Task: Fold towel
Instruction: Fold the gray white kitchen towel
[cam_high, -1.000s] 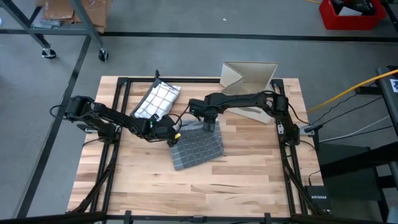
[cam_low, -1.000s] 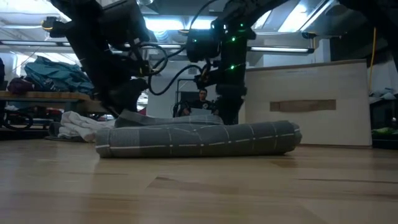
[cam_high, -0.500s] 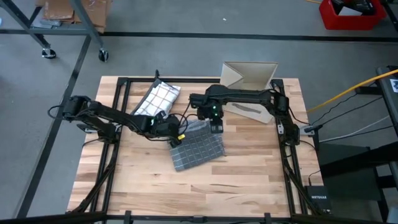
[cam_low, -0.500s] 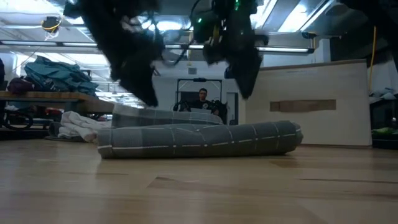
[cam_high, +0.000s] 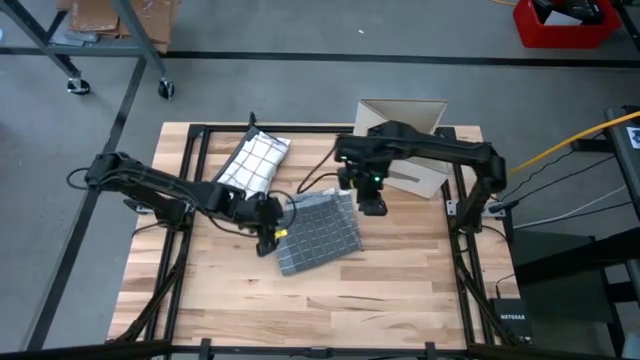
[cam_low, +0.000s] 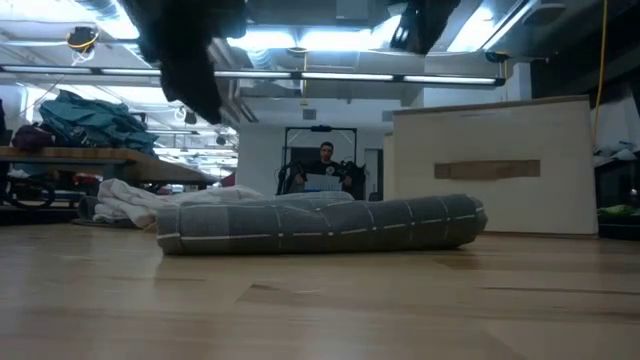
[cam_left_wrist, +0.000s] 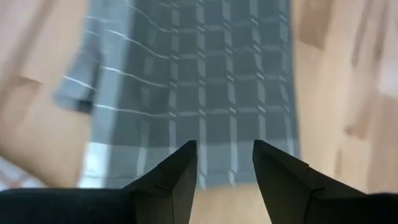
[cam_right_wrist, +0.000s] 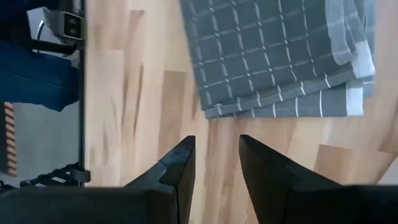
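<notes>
Wooden counter (cam_high: 400, 280) carries grey checked towel (cam_high: 318, 232), folded, at centre. Left claw (cam_high: 266, 238) at its left edge, right claw (cam_high: 372, 205) just beyond its far-right corner; we see both open, empty. Towel soft, light, limp; we judge corners best hold.

A second ago both end effectors were down at the far edge of the grey towel (cam_high: 318, 231), the right one planted on it near its far corner. Now both have let go and lifted. The right end effector (cam_high: 372, 207) has swung off the towel to its right side and hangs above bare worktop (cam_high: 400, 270), fingers (cam_right_wrist: 177, 168) apart and empty. The left end effector (cam_high: 266, 240) has pulled back toward the near left of the towel, just beside its edge, also parted and empty. In the low view the arms have risen to the top of the picture, and the raised flap they held now lies flat on the towel.
</notes>
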